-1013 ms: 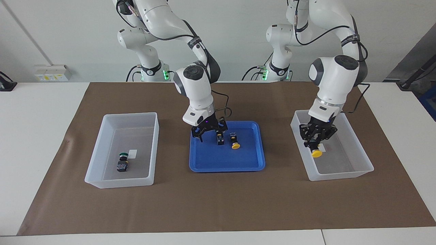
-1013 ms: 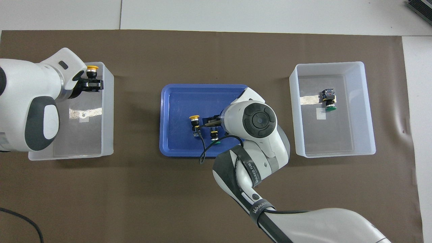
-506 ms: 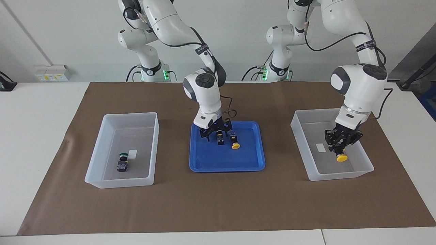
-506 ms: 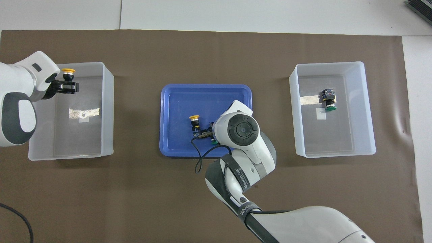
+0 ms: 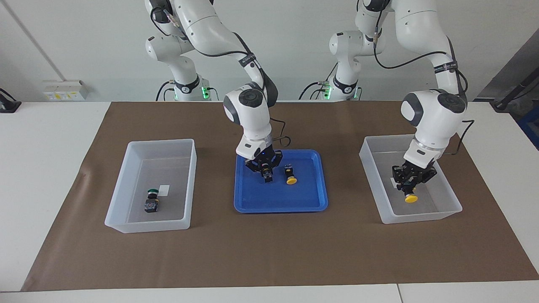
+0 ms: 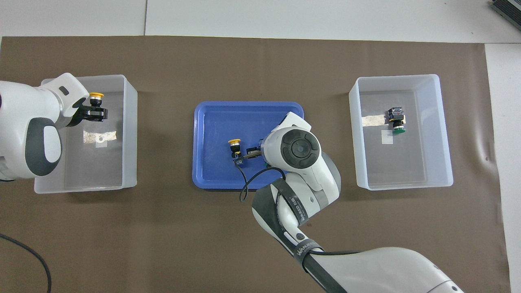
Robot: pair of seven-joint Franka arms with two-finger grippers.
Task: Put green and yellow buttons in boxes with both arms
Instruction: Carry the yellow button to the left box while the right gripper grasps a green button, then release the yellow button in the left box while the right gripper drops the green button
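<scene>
My left gripper point(image 5: 409, 189) is shut on a yellow button point(image 5: 411, 198) and holds it low inside the box point(image 5: 421, 219) at the left arm's end; it also shows in the overhead view point(image 6: 94, 110) with the yellow cap point(image 6: 96, 96). My right gripper point(image 5: 266, 172) is down in the blue tray point(image 5: 282, 202), shut on a green button point(image 5: 268, 176) whose cap is mostly hidden under the wrist. A second yellow button point(image 5: 289, 175) lies in the tray beside it. A second green button point(image 5: 151, 200) lies in the box point(image 5: 162, 142) at the right arm's end.
Both boxes and the tray stand on a brown mat point(image 5: 269, 252), the tray between the boxes. Each box has a small white label on its floor. A black cable loops from the right wrist over the tray's edge point(image 6: 244, 191).
My left gripper has moved toward the box's middle and lower with the yellow button. My right gripper has closed its fingers around the green button in the tray.
</scene>
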